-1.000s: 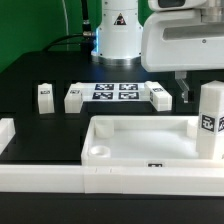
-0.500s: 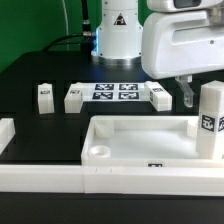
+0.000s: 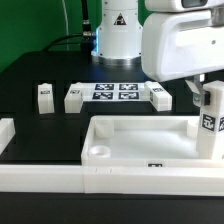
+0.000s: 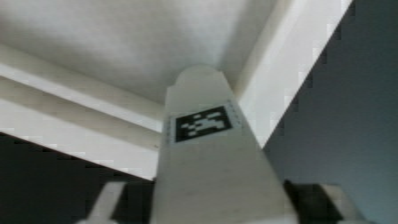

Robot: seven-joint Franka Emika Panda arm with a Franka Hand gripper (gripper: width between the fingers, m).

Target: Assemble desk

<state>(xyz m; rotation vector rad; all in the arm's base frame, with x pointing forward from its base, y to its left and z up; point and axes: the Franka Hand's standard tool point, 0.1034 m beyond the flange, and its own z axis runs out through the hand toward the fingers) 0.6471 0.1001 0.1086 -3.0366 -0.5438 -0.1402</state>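
Exterior view puts the gripper (image 3: 198,92) in the upper right of the frame, its bulky white body low over the upright leg (image 3: 209,125) at the exterior view's right. That leg stands at the right-hand end of the desk panel (image 3: 130,123), which fills the lower middle of the frame behind a border rail (image 3: 60,178). One finger shows just beside the leg's top, on the side toward the exterior view's left. The other is hidden.

Wrist view looks straight down the leg, tag facing the camera, with the fingers (image 4: 118,200) standing one on each side of it. They straddle the leg closely, but I cannot tell whether they press on it or leave a sliver of space.

The main risk, as I judge it, is a sideways shove. If one finger meets the leg before the other, the tall narrow piece could tip or walk off its corner, since nothing shows how firmly it sits in the panel. A grip taken high and off-centre could also let it swing or slip once lifted or turned. The panel itself looks loose enough to slide under a hard push.

Three spare legs (image 3: 44,95) and the marker board (image 3: 113,92) lie well apart in the middle band of the frame, out of harm's way.
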